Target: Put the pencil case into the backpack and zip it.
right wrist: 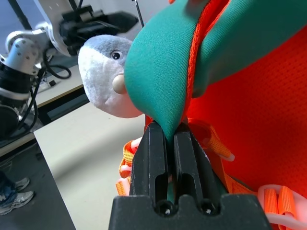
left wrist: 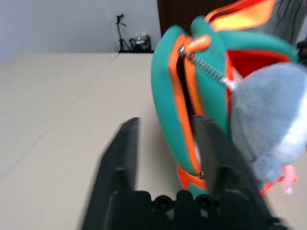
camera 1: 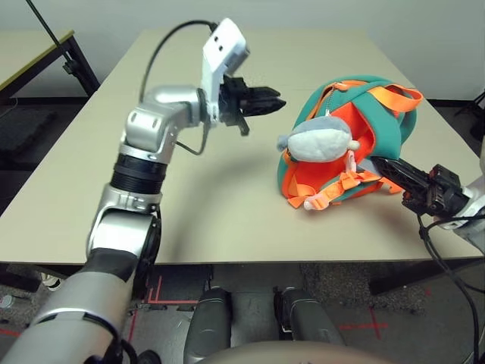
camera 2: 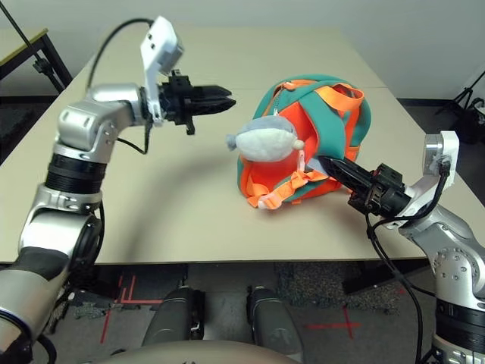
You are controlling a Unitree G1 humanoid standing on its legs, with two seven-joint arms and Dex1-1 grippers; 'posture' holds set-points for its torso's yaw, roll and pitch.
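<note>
The backpack (camera 1: 350, 140) is seen lying on the table (camera 1: 91, 174), its plush toy (camera 1: 317, 141) draped over the orange front. The left gripper (camera 1: 271, 101) is held in the air beside it, apart from it; in the left wrist view its fingers (left wrist: 120, 167) are shown spread, nothing between them. From the right wrist, the right gripper (right wrist: 170, 143) is shown pinched tight on a teal fold of the backpack. The pencil case cannot be made out.
</note>
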